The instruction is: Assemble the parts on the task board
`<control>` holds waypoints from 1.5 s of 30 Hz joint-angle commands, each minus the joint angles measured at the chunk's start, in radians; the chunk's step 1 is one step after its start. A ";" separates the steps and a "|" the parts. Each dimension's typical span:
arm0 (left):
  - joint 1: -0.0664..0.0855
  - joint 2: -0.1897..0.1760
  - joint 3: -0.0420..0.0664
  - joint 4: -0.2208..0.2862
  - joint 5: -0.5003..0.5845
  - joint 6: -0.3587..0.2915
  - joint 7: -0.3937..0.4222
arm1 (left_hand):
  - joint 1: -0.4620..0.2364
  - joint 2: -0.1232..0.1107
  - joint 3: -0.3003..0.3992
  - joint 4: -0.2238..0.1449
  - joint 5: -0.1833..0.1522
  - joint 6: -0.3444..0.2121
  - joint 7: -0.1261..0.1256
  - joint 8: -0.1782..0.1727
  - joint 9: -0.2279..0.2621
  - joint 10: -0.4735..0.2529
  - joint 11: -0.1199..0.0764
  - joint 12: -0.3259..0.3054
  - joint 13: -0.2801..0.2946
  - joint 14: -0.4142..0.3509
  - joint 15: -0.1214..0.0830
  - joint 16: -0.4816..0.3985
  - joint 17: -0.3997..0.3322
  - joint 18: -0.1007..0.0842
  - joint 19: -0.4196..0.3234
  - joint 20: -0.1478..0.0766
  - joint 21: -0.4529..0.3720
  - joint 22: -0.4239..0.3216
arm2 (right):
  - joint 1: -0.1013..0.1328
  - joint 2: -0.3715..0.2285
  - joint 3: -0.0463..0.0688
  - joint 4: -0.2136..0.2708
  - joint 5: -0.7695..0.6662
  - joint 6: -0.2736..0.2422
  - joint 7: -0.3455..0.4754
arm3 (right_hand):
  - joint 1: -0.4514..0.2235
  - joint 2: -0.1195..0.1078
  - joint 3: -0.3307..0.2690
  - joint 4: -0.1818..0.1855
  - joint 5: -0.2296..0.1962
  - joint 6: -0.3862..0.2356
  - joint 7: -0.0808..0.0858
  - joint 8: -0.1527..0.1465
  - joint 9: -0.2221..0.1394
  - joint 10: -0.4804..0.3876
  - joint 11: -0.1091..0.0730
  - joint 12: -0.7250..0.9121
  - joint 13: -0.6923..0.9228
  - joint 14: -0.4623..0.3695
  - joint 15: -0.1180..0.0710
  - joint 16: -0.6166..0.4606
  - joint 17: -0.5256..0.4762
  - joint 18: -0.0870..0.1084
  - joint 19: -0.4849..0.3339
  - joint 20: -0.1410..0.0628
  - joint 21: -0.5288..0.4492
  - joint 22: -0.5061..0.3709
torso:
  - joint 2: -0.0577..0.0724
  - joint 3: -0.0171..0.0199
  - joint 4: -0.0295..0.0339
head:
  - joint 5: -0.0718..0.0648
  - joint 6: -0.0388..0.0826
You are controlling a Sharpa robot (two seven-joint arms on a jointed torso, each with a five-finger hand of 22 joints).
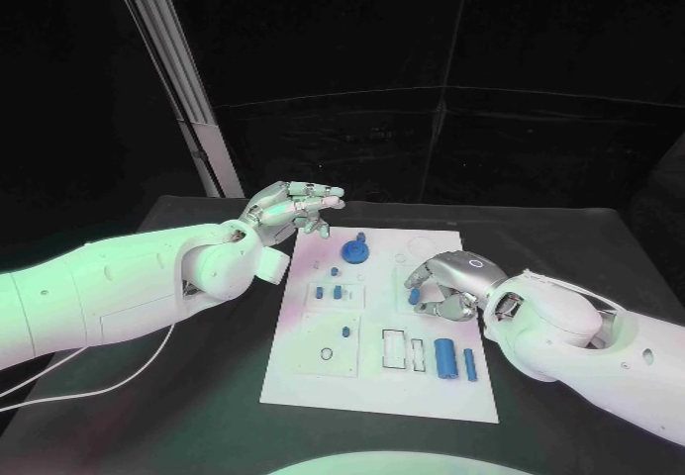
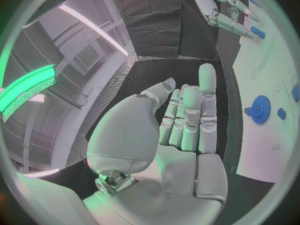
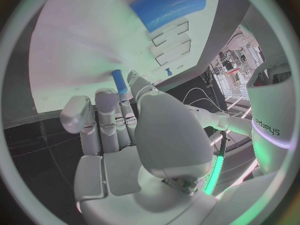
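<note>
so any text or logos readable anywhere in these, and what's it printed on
"sharpa", as best it reads: grey lettering, turned upside down, on the white cylindrical part of the robot's body, seen in the right wrist view. Partly distorted, so the spelling is not certain.

Task board: cut-outs and blue parts, but no readable print in the head view.

Left hand and right hand: no legible markings.

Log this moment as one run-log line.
left hand: open, raised beside task board | right hand: reaches for small blue peg over board | blue gear: on board
</note>
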 commanded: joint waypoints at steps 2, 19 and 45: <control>0.001 0.000 0.001 0.000 0.003 -0.003 0.005 | 0.007 0.005 0.006 -0.005 0.004 -0.009 0.001 0.006 0.001 -0.007 0.001 0.008 0.001 0.005 -0.003 0.008 -0.001 0.014 0.005 0.000 0.002 -0.001 | 0.002 0.007 0.001 -0.007 -0.034 0.015 -0.036 | 0.010 0.009 0.022 0.002 -0.007 0.012 -0.001 0.001 0.000 0.017 0.000 0.007 -0.001 0.007 0.001 -0.001 0.005 0.006 0.003 0.002 -0.004 0.003 | 0.000 -0.0008 0.0005 | -0.007 0.002; 0.001 -0.002 0.001 -0.006 0.003 -0.022 0.021 | 0.014 0.007 0.012 -0.011 0.005 -0.008 0.001 0.010 0.002 -0.006 0.000 0.013 0.002 0.005 -0.004 0.011 0.000 0.014 0.007 -0.001 0.003 0.000 | 0.002 0.028 0.001 -0.010 -0.037 0.028 -0.029 | 0.002 -0.003 0.168 0.030 -0.018 0.091 -0.006 0.013 0.004 0.162 -0.027 0.034 -0.001 0.025 -0.021 0.059 0.070 -0.005 0.038 -0.016 0.034 0.059 | -0.001 0.0002 0.0007 | -0.010 0.006; 0.001 -0.005 0.001 -0.014 0.003 -0.019 0.023 | 0.009 0.003 0.011 -0.012 0.003 -0.010 0.002 0.012 0.001 -0.009 0.002 0.016 0.001 0.004 -0.003 0.012 -0.003 0.013 0.007 -0.001 0.003 0.000 | 0.002 -0.002 0.018 0.048 0.019 -0.090 -0.006 | -0.002 -0.021 0.250 0.012 -0.028 0.150 -0.007 0.025 0.006 0.228 -0.039 0.025 0.001 0.028 -0.032 0.098 0.113 -0.013 0.057 -0.029 0.061 0.100 | -0.002 -0.0004 0.0001 | -0.017 0.012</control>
